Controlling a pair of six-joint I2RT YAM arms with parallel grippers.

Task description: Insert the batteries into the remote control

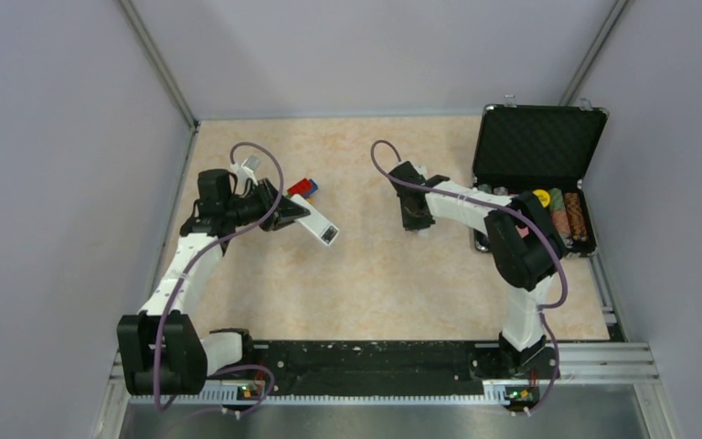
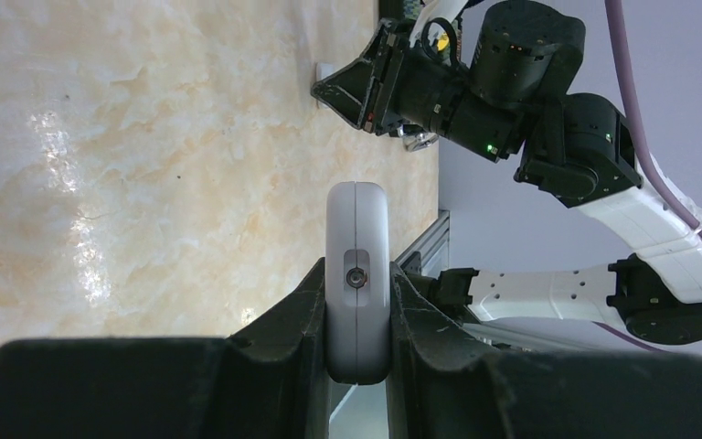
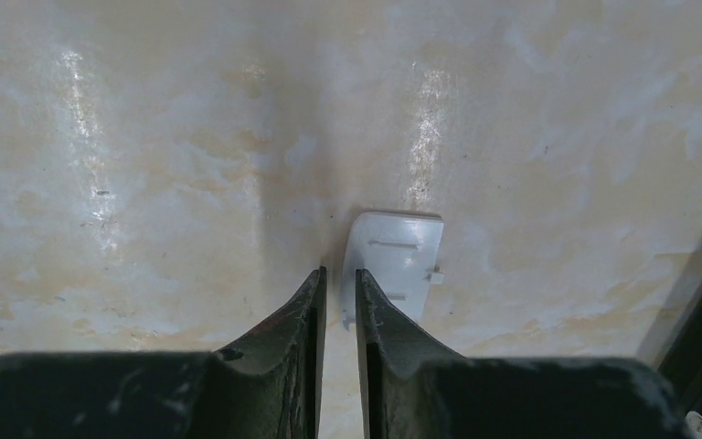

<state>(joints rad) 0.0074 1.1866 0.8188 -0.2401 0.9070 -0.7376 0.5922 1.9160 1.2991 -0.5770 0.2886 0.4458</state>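
My left gripper [image 1: 281, 209] is shut on the remote control [image 1: 316, 223], a flat light-grey handset. It holds the handset by one end, well above the table, with the dark end pointing to the middle. In the left wrist view the remote [image 2: 357, 229] stands edge-on between the fingers of my left gripper [image 2: 357, 272]. My right gripper [image 1: 416, 219] points down at the table, its jaws a narrow gap apart with nothing between them in the right wrist view [image 3: 340, 274]. A small white battery cover [image 3: 400, 251] lies flat just under its right finger. The batteries are not in view.
A toy of coloured bricks [image 1: 303, 187] sits on the table just behind the remote. An open black case [image 1: 537, 146] with several rolls in it stands at the back right. Grey walls close in both sides. A metal rail runs along the near edge.
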